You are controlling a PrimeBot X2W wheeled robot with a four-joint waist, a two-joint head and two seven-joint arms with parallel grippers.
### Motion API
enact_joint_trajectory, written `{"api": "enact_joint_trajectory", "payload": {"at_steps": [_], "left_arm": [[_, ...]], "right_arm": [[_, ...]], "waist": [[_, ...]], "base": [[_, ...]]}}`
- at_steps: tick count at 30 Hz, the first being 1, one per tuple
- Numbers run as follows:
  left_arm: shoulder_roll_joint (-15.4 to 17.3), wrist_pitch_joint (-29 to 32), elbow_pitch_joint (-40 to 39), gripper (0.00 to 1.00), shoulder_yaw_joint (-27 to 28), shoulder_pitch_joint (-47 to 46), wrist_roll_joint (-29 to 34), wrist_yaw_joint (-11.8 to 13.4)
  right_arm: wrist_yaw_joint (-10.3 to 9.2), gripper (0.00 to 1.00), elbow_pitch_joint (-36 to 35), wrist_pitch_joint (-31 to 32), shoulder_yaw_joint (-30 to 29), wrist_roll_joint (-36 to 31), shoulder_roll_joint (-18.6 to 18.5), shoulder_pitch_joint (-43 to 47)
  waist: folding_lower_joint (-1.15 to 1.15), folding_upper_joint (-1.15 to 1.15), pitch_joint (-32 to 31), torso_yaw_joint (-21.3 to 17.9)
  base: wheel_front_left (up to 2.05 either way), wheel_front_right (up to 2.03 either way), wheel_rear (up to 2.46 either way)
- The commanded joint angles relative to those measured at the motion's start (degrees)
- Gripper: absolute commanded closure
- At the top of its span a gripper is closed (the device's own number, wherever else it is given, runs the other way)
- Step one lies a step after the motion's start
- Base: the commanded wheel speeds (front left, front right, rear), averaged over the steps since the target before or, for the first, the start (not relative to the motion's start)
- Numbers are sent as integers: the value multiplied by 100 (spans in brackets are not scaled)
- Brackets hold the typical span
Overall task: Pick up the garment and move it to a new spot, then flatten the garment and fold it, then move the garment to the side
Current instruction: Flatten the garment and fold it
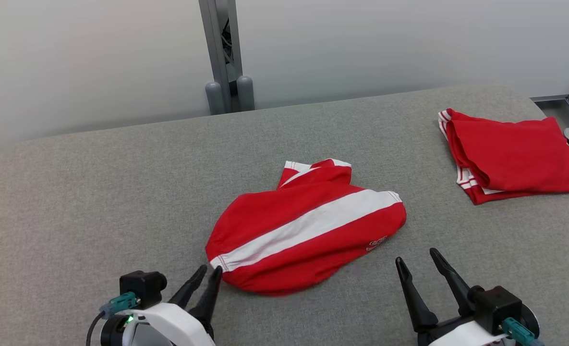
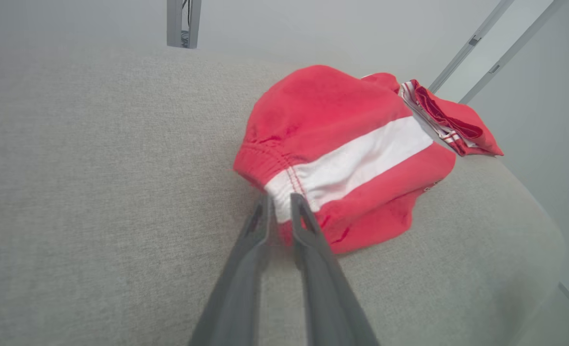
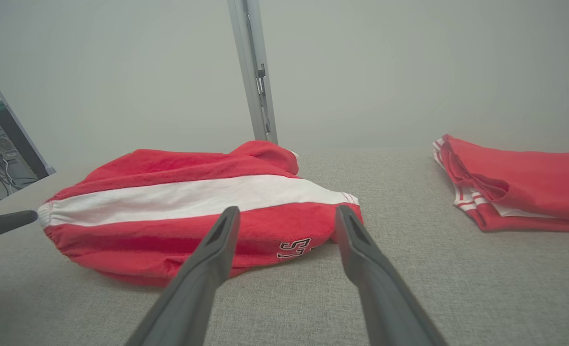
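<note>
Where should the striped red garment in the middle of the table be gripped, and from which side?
Probably the gathered hem at the left end of the striped garment, where the white stripe stops, approached low from the robot's left. That edge is bunched and thick, and the left gripper points at it.

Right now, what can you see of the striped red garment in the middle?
The red garment has a broad white stripe, a gathered stitched hem and small lettering near one edge. It looks like soft cloth and lies bunched on the grey padded surface. The left claw reaches its striped hem; grip unclear.
</note>
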Motion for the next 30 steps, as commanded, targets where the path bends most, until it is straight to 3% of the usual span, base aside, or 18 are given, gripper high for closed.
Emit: {"api": "enact_joint_trajectory", "payload": {"at_steps": [1, 12, 19, 23, 26, 30], "left_arm": [[13, 31, -72, 0, 9, 35, -34, 61], [-95, 350, -8, 0, 73, 7, -100, 560], [-165, 346, 293, 0, 175, -171, -190, 653], [-194, 290, 477, 12, 167, -278, -135, 723], [-208, 294, 562, 14, 142, -323, -106, 752], [-272, 268, 723, 9, 123, -436, -158, 723]], "right_arm": [[-2, 0, 26, 2, 5, 20, -31, -37], [-2, 0, 45, 2, 40, -49, -31, -7], [-2, 0, 24, 2, 60, -58, -31, -1], [-2, 0, 27, 2, 49, -81, -31, -1], [-2, 0, 30, 2, 51, -90, -31, -10], [-2, 0, 38, 2, 61, -118, -31, -34]], "waist": [[0, 0, -19, -4], [0, 0, -58, -211], [0, 0, -44, -325], [0, 0, -22, -345], [0, 0, -6, -347], [0, 0, 23, -345]], "base": [[0, 0, 0], [0, 0, 0], [0, 0, 0], [0, 0, 0], [0, 0, 0], [0, 0, 0]]}}
